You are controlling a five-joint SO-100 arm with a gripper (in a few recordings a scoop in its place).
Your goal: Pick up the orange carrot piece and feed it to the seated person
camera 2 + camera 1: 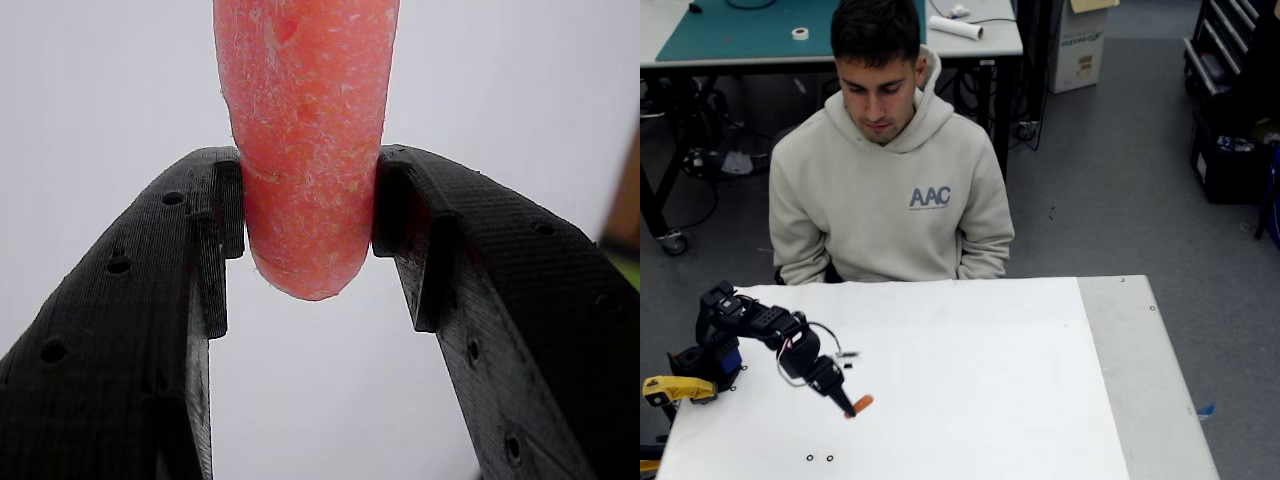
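The orange carrot piece (306, 150) stands between the two black fingers, pinched at its rounded lower end, in the wrist view. In the fixed view the carrot piece (861, 404) is a small orange stub at the tip of my gripper (850, 408), low over the white table's front left. My gripper (308, 205) is shut on it. The seated person (890, 190), in a light beige hoodie marked "AAC", sits behind the table's far edge, looking down.
The white table (970, 380) has a grey strip on its right side. A yellow clamp (675, 388) holds the arm's base at the left edge. Two small black rings (819, 458) lie near the front edge. Another table (760, 30) stands behind the person.
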